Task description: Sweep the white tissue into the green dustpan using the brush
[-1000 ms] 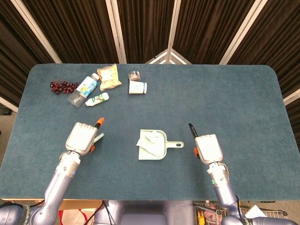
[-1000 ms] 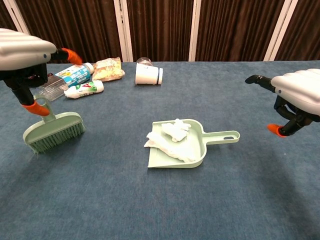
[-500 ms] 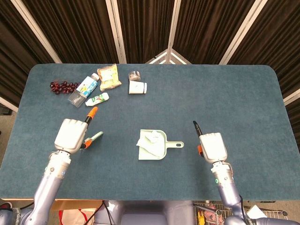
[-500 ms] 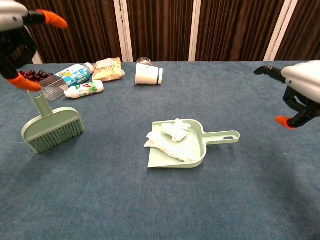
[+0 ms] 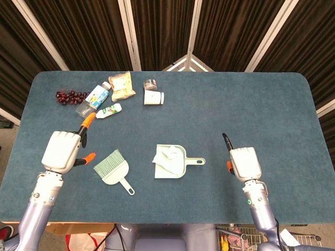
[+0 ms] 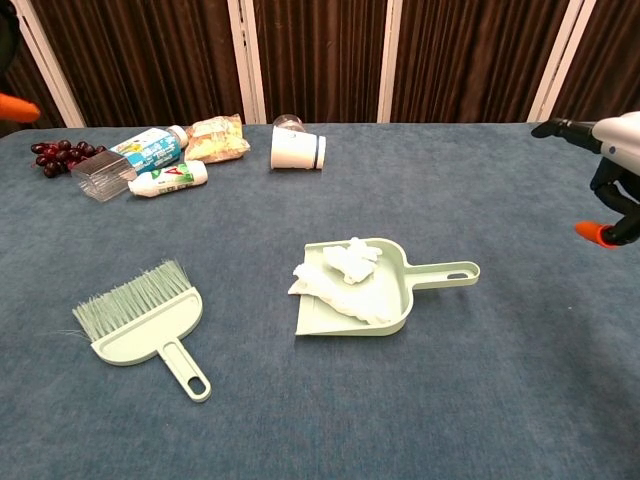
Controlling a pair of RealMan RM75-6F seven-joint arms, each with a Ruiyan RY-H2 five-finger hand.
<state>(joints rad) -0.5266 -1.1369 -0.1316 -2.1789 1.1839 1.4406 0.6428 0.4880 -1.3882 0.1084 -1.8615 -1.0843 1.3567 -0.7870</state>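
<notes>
I see the white tissue (image 6: 342, 278) lying mostly inside the green dustpan (image 6: 392, 300), one edge hanging just over the open lip, so I judge the sweeping done. The brush (image 6: 140, 321) lies flat on the surface (image 5: 272, 115) to the left of the dustpan, bristles away from me and handle toward me, touched by nothing, which reads as put down on purpose. My left hand (image 5: 64, 149) hovers high above the table, pointing forward, fingers apart and empty. My right hand (image 5: 245, 163) hangs well apart from the dustpan's handle, also spread and holding nothing, one finger stretched forward.
</notes>
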